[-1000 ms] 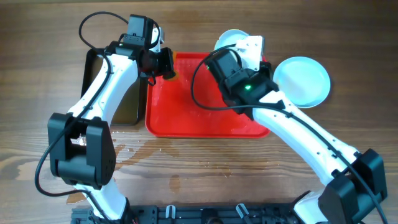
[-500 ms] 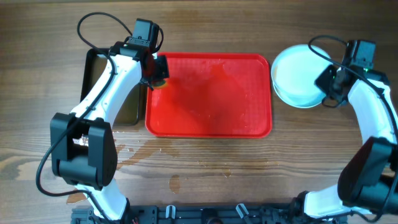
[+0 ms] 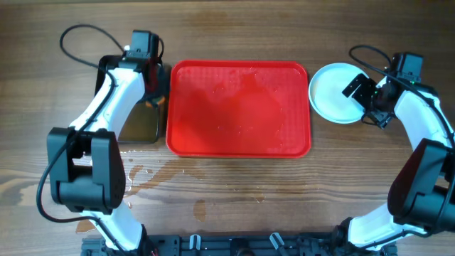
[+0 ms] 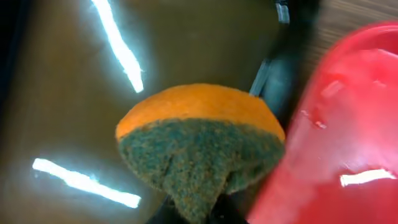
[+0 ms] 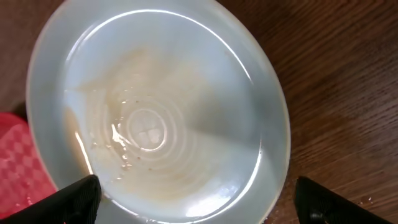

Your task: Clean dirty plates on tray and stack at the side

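Plates [image 3: 333,105] sit stacked just right of the wet red tray [image 3: 238,107], with the right gripper [image 3: 366,101] spread wide at their right edge. The left gripper [image 3: 151,94] pinches an orange-and-green sponge [image 4: 199,143] over the black pan [image 3: 135,121].

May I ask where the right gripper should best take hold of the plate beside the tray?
I would pinch the plate at its rim on the side away from the tray, one finger over, one under. It lies flat, so only the edge offers a hold; the open right gripper is there.

The sponge [image 4: 199,149] is hiding my left gripper's [image 3: 151,96] fingertips; the right wrist view is cropping the tray [image 5: 18,168] to a corner.
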Available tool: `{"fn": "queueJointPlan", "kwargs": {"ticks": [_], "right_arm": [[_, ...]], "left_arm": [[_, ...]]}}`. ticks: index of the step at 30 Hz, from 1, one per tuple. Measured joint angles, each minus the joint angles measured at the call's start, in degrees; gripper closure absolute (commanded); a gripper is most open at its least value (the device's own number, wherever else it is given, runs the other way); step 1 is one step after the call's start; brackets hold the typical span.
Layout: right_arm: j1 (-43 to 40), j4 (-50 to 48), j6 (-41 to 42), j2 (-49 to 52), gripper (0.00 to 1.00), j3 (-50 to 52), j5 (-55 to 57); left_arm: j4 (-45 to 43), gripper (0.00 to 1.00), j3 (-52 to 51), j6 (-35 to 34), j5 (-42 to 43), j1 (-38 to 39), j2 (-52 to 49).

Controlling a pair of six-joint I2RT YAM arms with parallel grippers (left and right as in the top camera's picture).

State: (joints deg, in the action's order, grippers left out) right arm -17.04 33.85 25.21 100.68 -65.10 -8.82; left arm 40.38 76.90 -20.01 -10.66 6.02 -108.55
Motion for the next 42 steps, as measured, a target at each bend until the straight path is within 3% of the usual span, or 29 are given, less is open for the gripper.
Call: {"fn": "queueJointPlan", "kwargs": {"ticks": [3, 5, 6, 8, 14, 19, 21, 24, 27, 30, 34, 37, 42], "right_arm": [[0.0, 0.22, -1.81, -5.51, 0.0, 0.0, -2.49], [0.0, 0.42, -2.78, -11.02, 0.0, -0.02, -4.15], [0.0, 0.52, -2.95, -12.52, 0.0, -0.09, -4.59], [0.37, 1.25, -3.23, -15.23, 0.0, -0.2, -5.14], [4.48, 2.34, -8.04, -20.37, 0.0, -0.2, -9.6], [4.81, 3.65, -8.09, -31.54, 0.0, -0.2, -13.77], [4.81, 3.8, -6.23, -36.41, 0.0, -0.2, -14.21], [4.81, 4.63, -0.57, -43.15, 0.0, -0.31, -14.73], [4.81, 8.04, 17.25, -46.51, 0.0, -0.33, -13.73], [6.03, 11.02, 23.54, -46.25, 0.0, -0.37, -9.22], [8.26, 8.94, 17.53, -45.81, 0.0, -0.31, -4.79], [10.16, 2.82, 10.73, -50.8, 0.0, 2.84, -2.12], [18.99, -23.47, 2.67, -67.98, 0.0, 27.43, 5.86]], "left_arm": [[-4.0, 0.86, -4.28, -2.25, -0.68, -3.54, 0.0], [-4.42, 0.73, -5.38, -4.0, -0.66, -6.4, 0.0], [-4.68, 0.58, -5.4, -4.7, -0.44, -7.5, 0.0], [-5.05, 0.0, -5.4, -5.4, 0.0, -8.2, 0.0], [-0.98, 0.0, -4.24, -6.25, 5.18, -7.76, 1.77], [-1.25, 0.0, -1.38, -6.25, 6.78, -3.76, 20.55], [-2.36, 0.0, -0.72, -6.25, 6.99, -2.84, 23.37], [-2.01, 0.0, -0.7, -6.27, 7.17, -2.58, 22.51], [-1.95, 0.0, -0.72, -6.25, 7.17, -2.58, 22.4], [-1.9, 0.0, -0.72, -6.25, 7.17, -2.58, 22.38], [-1.86, 0.0, -0.72, -6.25, 7.17, -2.58, 22.38], [-1.84, 0.0, -0.72, -6.25, 7.17, -2.58, 22.36], [-1.81, 0.0, -0.76, -6.25, 7.37, -2.58, 22.34]]}}
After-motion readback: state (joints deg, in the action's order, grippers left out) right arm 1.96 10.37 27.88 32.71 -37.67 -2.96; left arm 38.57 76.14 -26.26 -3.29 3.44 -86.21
